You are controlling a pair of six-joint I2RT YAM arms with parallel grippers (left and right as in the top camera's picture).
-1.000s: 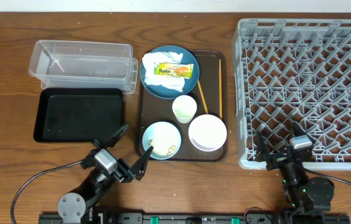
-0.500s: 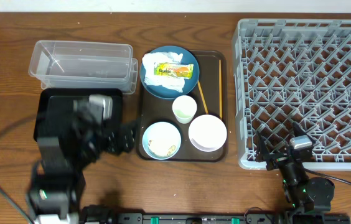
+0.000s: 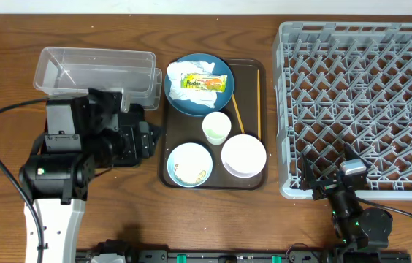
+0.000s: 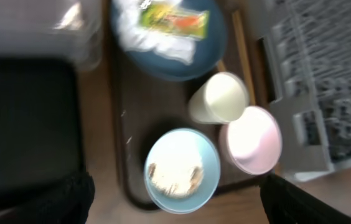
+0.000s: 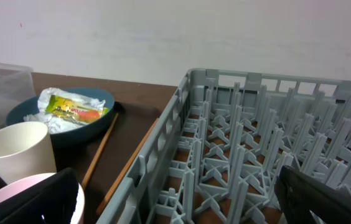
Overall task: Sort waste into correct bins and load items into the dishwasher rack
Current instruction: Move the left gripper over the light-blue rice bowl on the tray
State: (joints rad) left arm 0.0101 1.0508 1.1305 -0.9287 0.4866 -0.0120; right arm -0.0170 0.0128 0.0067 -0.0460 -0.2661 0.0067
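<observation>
Wooden worktop (image 3: pixel 213 219): a brown serving tray (image 3: pixel 247 88) sits at centre, with bins to its left and the crate to its right.
Dishwasher rack (image 3: pixel 359 95): grey peg crate, just beside the serving tray's right rim.
Plate (image 3: pixel 195 108): dark blue, at the serving tray's far end; crumpled tissue (image 3: pixel 180 91) and the snack wrapper (image 3: pixel 204 82) lie on it.
Cup (image 3: pixel 216 128): pale, upright, between the plate and the bowls.
Bowls: the light blue bowl (image 3: pixel 190 165) holds food scraps (image 3: pixel 179 174); the white bowl (image 3: pixel 243 155) is just beside it on the right.
Chopsticks (image 3: pixel 237 113): one slants past the cup, the other lies along the tray's right side.
Bins: clear tub (image 3: pixel 96 69) at far left, black tray (image 4: pixel 26 124) just in front of it.
Left gripper (image 4: pixel 175 186): hovers at the black tray's right edge, jaws wide apart, holding nothing.
Right gripper (image 5: pixel 175 186): low at the rack's near-left corner, jaws apart.
</observation>
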